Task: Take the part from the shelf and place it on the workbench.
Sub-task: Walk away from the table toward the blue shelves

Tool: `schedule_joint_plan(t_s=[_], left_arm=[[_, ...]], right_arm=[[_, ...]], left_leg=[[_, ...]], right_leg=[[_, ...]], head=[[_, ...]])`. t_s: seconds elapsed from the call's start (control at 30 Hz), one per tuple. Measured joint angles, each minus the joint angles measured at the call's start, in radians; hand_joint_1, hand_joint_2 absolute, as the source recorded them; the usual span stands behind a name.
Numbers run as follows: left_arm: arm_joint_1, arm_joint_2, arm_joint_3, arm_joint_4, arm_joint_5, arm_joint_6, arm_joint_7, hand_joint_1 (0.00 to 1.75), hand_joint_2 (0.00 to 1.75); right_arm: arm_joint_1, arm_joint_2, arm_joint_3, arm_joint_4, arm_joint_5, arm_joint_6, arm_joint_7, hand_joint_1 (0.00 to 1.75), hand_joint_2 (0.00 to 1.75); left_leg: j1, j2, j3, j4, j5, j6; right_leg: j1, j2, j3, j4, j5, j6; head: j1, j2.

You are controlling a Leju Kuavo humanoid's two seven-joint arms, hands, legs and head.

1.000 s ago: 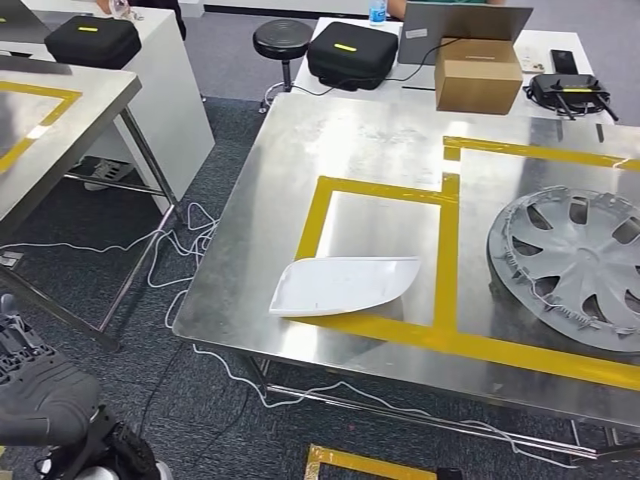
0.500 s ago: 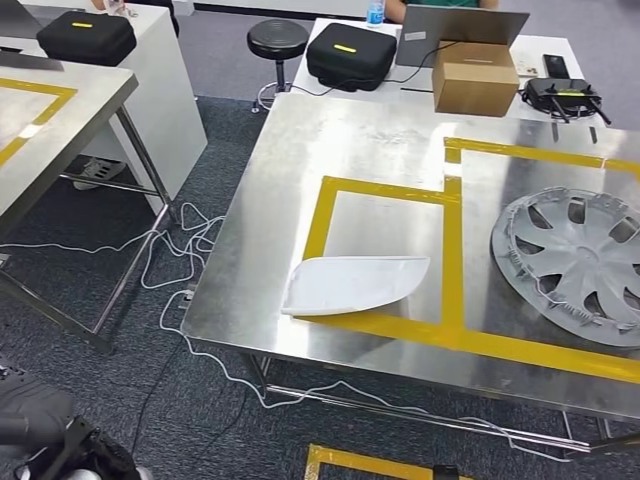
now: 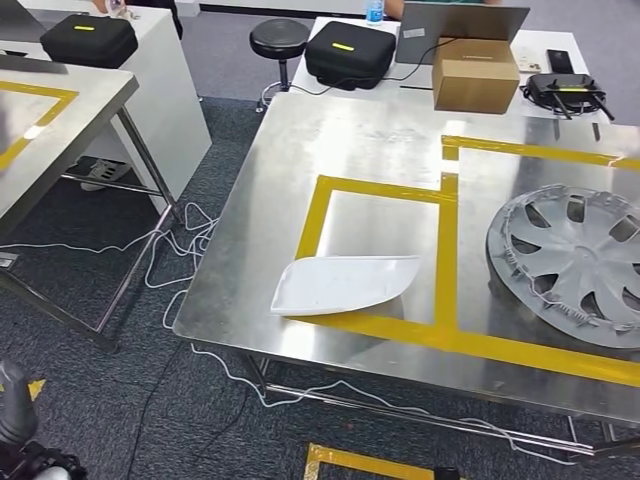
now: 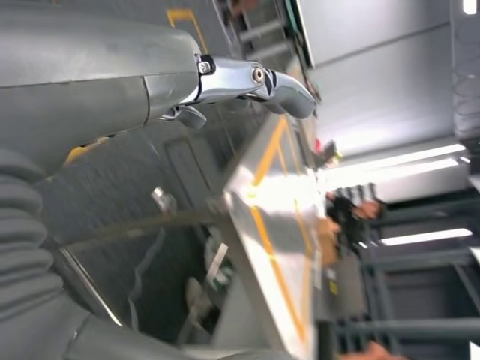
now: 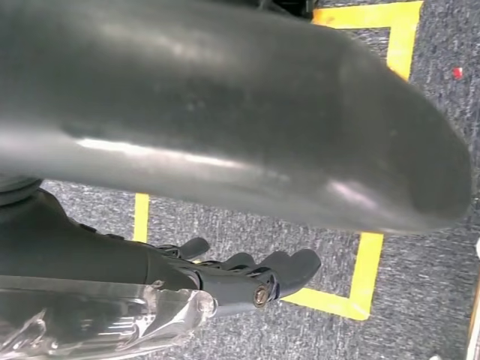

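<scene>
A white, flat, leaf-shaped part (image 3: 343,283) lies on the steel workbench (image 3: 256,240), on the near edge of a yellow-taped rectangle (image 3: 317,215). No hand touches it. My left hand (image 3: 16,412) hangs low at the bottom left corner, well short of the bench. In the left wrist view its fingers (image 4: 255,79) stretch out straight with nothing in them. My right hand (image 5: 249,281) hangs over the carpet, fingers extended and holding nothing.
A grey wheel cover (image 3: 577,262) lies on the bench's right side. Behind it a white table carries a cardboard box (image 3: 475,75), a black case (image 3: 351,52) and a laptop. A second steel table (image 3: 45,130) stands left. White cables (image 3: 181,250) trail on the carpet between them.
My left hand has dropped lower and further out of the bottom left corner. The whole picture swayed a little right, then back; the part and wheel cover stay put.
</scene>
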Motion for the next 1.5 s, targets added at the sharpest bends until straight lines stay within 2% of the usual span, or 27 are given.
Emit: schedule_joint_plan(t_s=[0.07,0.13,0.17,0.2,0.23,0.3,0.33,0.4,0.5,0.57,0.63,0.67,0.7,0.73,0.83,0.9,0.97,1.03,1.07,1.17,1.2,1.23,1.27,1.3,1.37,1.4,1.5], left_arm=[[-0.008,0.002,0.038,0.031,0.006,0.000,0.000,0.00,1.75],[-0.016,0.004,0.072,0.065,0.005,0.000,0.000,0.00,1.75],[-0.020,0.005,0.091,0.085,-0.002,0.000,0.000,0.00,1.75],[-0.024,0.006,0.111,0.105,-0.015,0.000,0.000,0.00,1.75],[-0.030,0.007,0.132,0.128,-0.031,0.000,0.000,0.00,1.75],[-0.047,0.009,0.175,0.181,-0.069,0.000,0.000,0.00,1.75],[-0.055,0.010,0.195,0.209,-0.085,0.000,0.000,0.00,1.75],[-0.067,0.012,0.229,0.259,-0.108,0.000,0.000,0.00,1.75],[-0.087,0.012,0.271,0.334,-0.145,0.000,0.000,0.00,1.75],[-0.108,0.012,0.302,0.398,-0.175,0.000,0.000,0.00,1.75],[-0.128,0.013,0.335,0.466,-0.193,0.000,0.000,0.00,1.75],[-0.136,0.013,0.350,0.494,-0.198,0.000,0.000,0.00,1.75],[-0.140,0.013,0.361,0.516,-0.202,0.000,0.000,0.00,1.75],[-0.144,0.013,0.369,0.531,-0.204,0.000,0.000,0.00,1.75],[-0.150,0.012,0.378,0.549,-0.179,0.000,0.000,0.00,1.75],[-0.140,0.013,0.355,0.529,-0.103,0.000,0.000,0.00,1.75],[-0.110,0.014,0.278,0.467,-0.021,0.000,0.000,0.00,1.75],[-0.084,0.015,0.183,0.407,0.022,0.000,-0.001,0.00,1.75],[-0.080,0.016,0.149,0.391,0.026,0.000,0.001,0.00,1.75],[-0.080,0.017,0.109,0.378,-0.003,0.000,0.010,0.00,1.75],[-0.081,0.017,0.115,0.386,-0.018,0.000,0.010,0.00,1.75],[-0.085,0.018,0.127,0.403,-0.035,0.000,0.008,0.00,1.75],[-0.092,0.019,0.150,0.427,-0.063,0.000,0.007,0.00,1.75],[-0.105,0.020,0.186,0.458,-0.100,0.000,0.005,0.00,1.75],[-0.143,0.020,0.282,0.522,-0.188,0.000,0.003,0.00,1.75],[-0.163,0.018,0.335,0.551,-0.227,0.000,0.003,0.00,1.75],[-0.207,0.014,0.468,0.629,-0.319,0.001,0.003,0.00,1.75]], right_arm=[[-0.002,0.002,-0.002,0.000,0.005,-0.001,0.001,0.00,0.00],[-0.002,0.002,-0.003,0.000,0.007,-0.001,0.004,0.00,0.00],[-0.001,0.003,-0.004,0.000,0.007,-0.001,0.005,0.00,0.00],[-0.001,0.003,-0.004,0.000,0.008,-0.001,0.006,0.00,0.00],[-0.001,0.003,-0.004,0.000,0.008,0.000,0.007,0.00,0.00],[-0.002,0.004,-0.004,0.000,0.008,0.000,0.008,0.00,0.00],[-0.002,0.004,-0.005,0.000,0.008,0.001,0.008,0.00,0.00],[-0.003,0.005,-0.005,0.000,0.008,0.001,0.008,0.00,0.00],[-0.003,0.005,-0.006,0.000,0.008,0.001,0.009,0.00,0.00],[-0.004,0.005,-0.008,0.001,0.008,0.001,0.009,0.00,0.00],[-0.004,0.005,-0.012,0.001,0.008,0.000,0.010,0.00,0.00],[-0.002,0.005,-0.014,0.001,0.008,0.000,0.010,0.00,0.00],[-0.001,0.005,-0.017,0.001,0.008,0.000,0.010,0.00,0.00],[0.000,0.005,-0.019,0.001,0.008,0.000,0.010,0.00,0.00],[-0.002,0.005,-0.025,0.001,0.008,0.000,0.007,0.00,0.00],[-0.003,0.005,-0.028,0.001,0.008,0.000,0.004,0.00,0.00],[-0.001,0.005,-0.029,0.001,0.009,0.001,0.001,0.00,0.00],[-0.001,0.006,-0.030,0.001,0.013,0.001,-0.001,0.00,0.00],[-0.002,0.006,-0.030,0.001,0.016,0.001,-0.001,0.00,0.00],[-0.002,0.007,-0.032,0.001,0.024,0.001,-0.001,0.00,0.00],[-0.001,0.008,-0.033,0.001,0.025,0.001,-0.001,0.00,0.00],[0.000,0.008,-0.034,0.001,0.026,0.001,0.001,0.00,0.00],[0.000,0.008,-0.035,0.001,0.027,0.001,0.006,0.00,0.00],[0.000,0.008,-0.035,0.001,0.029,0.001,0.011,0.00,0.00],[-0.002,0.008,-0.036,0.001,0.035,0.002,0.021,0.00,0.00],[-0.003,0.008,-0.037,0.001,0.039,0.003,0.024,0.00,0.00],[-0.004,0.008,-0.037,0.001,0.043,0.002,0.029,0.00,0.00]], left_leg=[[0.001,0.000,-0.033,0.071,-0.047,-0.012],[0.003,0.000,-0.097,0.204,-0.109,-0.020],[0.005,0.000,-0.123,0.255,-0.124,-0.023],[0.006,0.001,-0.132,0.272,-0.118,-0.024],[0.007,0.001,-0.121,0.248,-0.093,-0.025],[0.011,0.002,-0.057,0.119,-0.023,-0.027],[0.012,0.001,-0.026,0.056,-0.002,-0.024],[0.012,0.000,0.003,-0.006,0.008,-0.013],[0.012,-0.001,0.003,-0.012,0.011,0.011],[0.014,-0.001,0.003,-0.014,0.014,0.022],[0.012,0.001,0.003,-0.014,0.013,0.028],[0.011,0.001,0.003,-0.014,0.012,0.029],[0.010,0.001,0.004,-0.013,0.012,0.030],[0.009,0.001,0.005,-0.013,0.011,0.030],[0.007,-0.001,0.012,-0.011,0.006,0.024],[0.005,-0.001,0.013,-0.009,0.004,0.014],[0.006,-0.002,0.011,-0.010,0.004,0.003],[0.009,-0.001,0.002,0.009,-0.013,-0.007],[0.009,-0.001,-0.015,0.045,-0.037,-0.012],[0.010,0.000,-0.105,0.233,-0.124,-0.021],[0.010,0.000,-0.124,0.269,-0.128,-0.022],[0.010,0.000,-0.126,0.269,-0.113,-0.023],[0.011,0.001,-0.109,0.231,-0.082,-0.022],[0.012,0.002,-0.077,0.164,-0.043,-0.022],[0.012,0.004,-0.016,0.036,0.005,-0.017],[0.011,0.003,-0.001,0.002,0.011,-0.012],[0.009,0.001,0.001,-0.011,0.012,0.010]], right_leg=[[-0.004,-0.001,0.000,-0.004,0.003,-0.009],[-0.005,-0.001,-0.001,-0.004,0.003,-0.013],[-0.005,-0.002,-0.001,-0.004,0.003,-0.013],[-0.005,-0.001,-0.001,-0.004,0.003,-0.013],[-0.006,-0.001,0.000,-0.004,0.003,-0.013],[-0.006,0.001,0.003,-0.003,0.002,-0.008],[-0.005,0.002,0.002,-0.002,0.001,-0.004],[0.000,0.004,0.000,-0.003,0.000,0.009],[-0.003,0.003,-0.003,-0.002,-0.004,0.026],[-0.004,0.000,-0.032,0.067,-0.048,0.034],[-0.003,-0.001,-0.096,0.206,-0.117,0.038],[-0.003,-0.001,-0.123,0.264,-0.138,0.038],[-0.003,-0.001,-0.136,0.288,-0.139,0.037],[-0.003,-0.001,-0.128,0.269,-0.119,0.035],[-0.002,-0.001,-0.030,0.071,-0.023,0.026],[0.000,0.000,0.002,0.005,-0.004,0.020],[0.003,0.001,0.001,0.002,-0.003,0.010],[0.000,-0.001,0.002,-0.001,0.000,-0.002],[-0.002,-0.004,0.003,-0.003,0.002,-0.008],[-0.003,-0.006,0.001,-0.004,0.002,-0.014],[-0.003,-0.006,0.000,-0.004,0.002,-0.014],[-0.004,-0.005,0.001,-0.004,0.002,-0.014],[-0.004,-0.003,0.002,-0.004,0.002,-0.014],[-0.004,-0.001,0.003,-0.003,0.001,-0.012],[0.000,0.001,0.003,-0.001,0.000,-0.002],[0.002,0.001,0.002,-0.002,0.000,0.004],[0.001,0.000,0.001,-0.005,0.001,0.021]], head=[[-0.005,0.000],[-0.009,0.000],[-0.009,0.000],[-0.009,0.000],[-0.009,0.000],[-0.011,0.000],[-0.013,0.000],[-0.015,0.000],[-0.013,0.000],[-0.008,0.000],[-0.002,0.000],[-0.002,0.000],[-0.001,0.000],[-0.001,0.000],[0.001,0.000],[0.000,0.000],[-0.001,0.000],[-0.003,0.000],[-0.005,0.000],[-0.009,0.000],[-0.009,0.000],[-0.009,0.000],[-0.009,0.000],[-0.010,0.000],[-0.013,0.000],[-0.014,0.000],[-0.012,0.000]])
